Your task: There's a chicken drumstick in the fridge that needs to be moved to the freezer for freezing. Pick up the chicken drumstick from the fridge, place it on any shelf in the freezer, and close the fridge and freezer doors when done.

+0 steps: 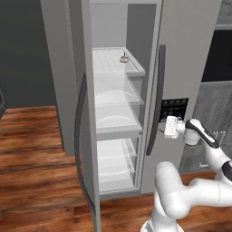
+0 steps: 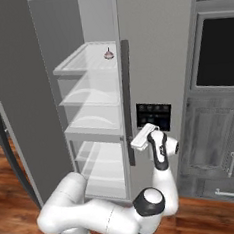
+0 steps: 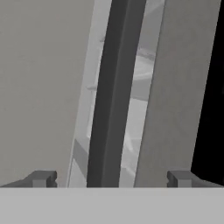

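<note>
- Left base view looks into the open fridge (image 1: pixel 108 27), and the one small thing I can see there is the chicken drumstick, a pinkish pointed item (image 1: pixel 123 57) on the top ribbed shelf (image 1: pixel 106 63), up and to the fridge side of the freezer door handle (image 1: pixel 157 104).
- The gripper (image 1: pixel 166 127) sits level with the lower part of that handle. Its jaws are spread wide and hold nothing. In the hand view the dark bar runs up between the two fingertips (image 3: pixel 41 178).
- The freezer door (image 1: pixel 186 59) is shut, so my guess is that the handle is about to be grasped to pull it open.
- Risk: the bar looks a little off-centre and tilted between the tips. If the jaws close like that, one pad could hit first and the hand could slide along the bar.
- Risk: a shallow hold could let go partway through the swing, leaving the door only cracked open.
- Risk: the black dispenser panel (image 1: pixel 174 108) is just beside the handle, on the side away from the fridge. The wrist could scrape it as the door turns.
- Risk: the fridge door (image 1: pixel 88 136) stands wide open, well off on the far side of the handle. With both doors out, the base and elbow have little room.
</note>
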Available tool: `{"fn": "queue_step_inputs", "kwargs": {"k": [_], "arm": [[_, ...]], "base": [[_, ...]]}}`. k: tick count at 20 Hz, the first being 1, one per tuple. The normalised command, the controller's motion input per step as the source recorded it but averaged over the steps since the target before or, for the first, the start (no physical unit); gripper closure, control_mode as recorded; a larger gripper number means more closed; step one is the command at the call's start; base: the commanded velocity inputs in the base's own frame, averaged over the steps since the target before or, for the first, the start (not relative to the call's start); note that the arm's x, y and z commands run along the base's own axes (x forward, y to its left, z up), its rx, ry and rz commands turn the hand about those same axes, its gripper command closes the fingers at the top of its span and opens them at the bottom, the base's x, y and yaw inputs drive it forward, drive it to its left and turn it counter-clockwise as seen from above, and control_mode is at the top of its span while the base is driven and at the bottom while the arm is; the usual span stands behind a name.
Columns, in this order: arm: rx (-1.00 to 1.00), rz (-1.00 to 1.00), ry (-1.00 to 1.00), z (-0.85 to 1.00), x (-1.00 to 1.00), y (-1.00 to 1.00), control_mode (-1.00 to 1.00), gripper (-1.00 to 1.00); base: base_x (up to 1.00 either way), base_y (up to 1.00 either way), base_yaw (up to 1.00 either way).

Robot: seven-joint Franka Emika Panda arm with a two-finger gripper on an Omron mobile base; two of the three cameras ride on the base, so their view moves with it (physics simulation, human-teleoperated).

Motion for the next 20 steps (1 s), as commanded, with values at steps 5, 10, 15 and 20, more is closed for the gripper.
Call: {"fn": "queue_step_inputs", "kwargs": {"k": [5, 10, 15, 20], "arm": [[0.00, -0.57, -0.11, 0.00, -0.04, 0.14, -1.00, -1.00], [0.06, -0.57, -0.21, 0.00, -0.79, 0.25, -1.00, -1.00], [0.15, -0.50, -0.22, 0.12, -1.00, 0.39, -1.00, -1.00], [0.15, -0.19, -0.01, 0.84, -0.90, 0.15, -1.00, -1.00]], "base": [[0.00, 0.00, 0.00], [0.00, 0.00, 0.00], [0.00, 0.00, 0.00], [0.00, 0.00, 0.00]]}}
